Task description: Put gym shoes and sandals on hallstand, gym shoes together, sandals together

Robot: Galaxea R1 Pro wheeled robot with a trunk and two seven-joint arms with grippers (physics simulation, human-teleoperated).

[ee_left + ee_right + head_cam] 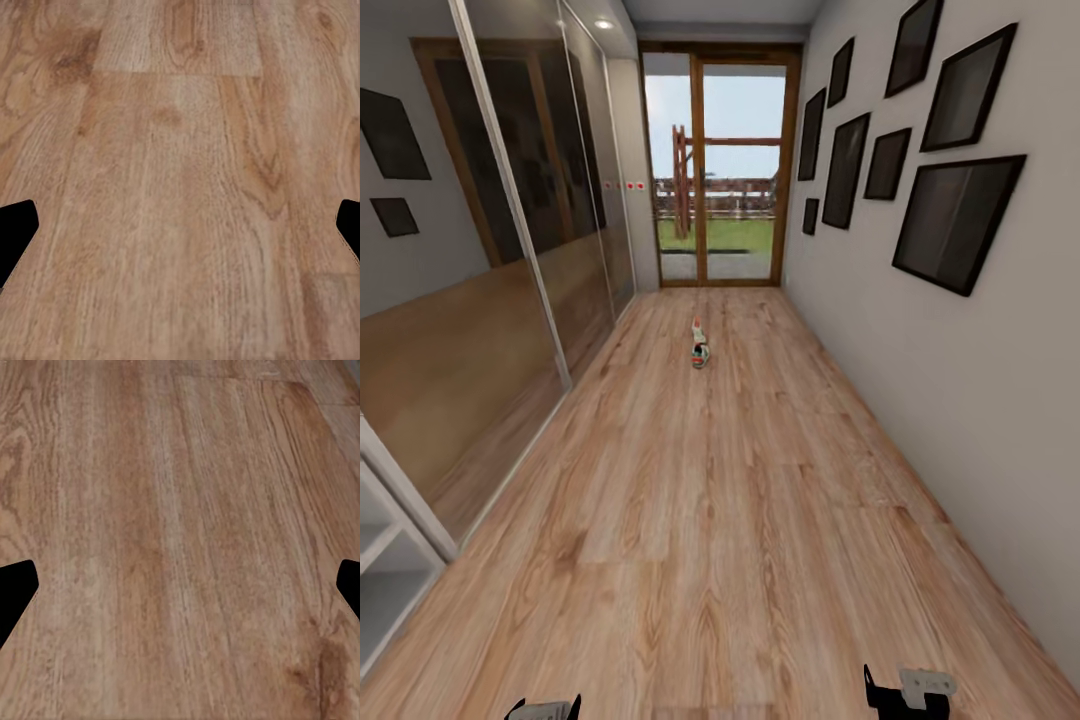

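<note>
We held both tools spread and empty, left tool (180,232) and right tool (180,592), above the corridor floor (740,520); gym shoes (700,350) lay far ahead.

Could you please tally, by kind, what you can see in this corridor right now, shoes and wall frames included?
Gym shoes on the floor: 2, far down the corridor (one sits just behind the other)
Dark picture frames on the right wall: 8, such as the largest one
Grippers: 2, left and right, both open over bare planks
Total: 12
</note>
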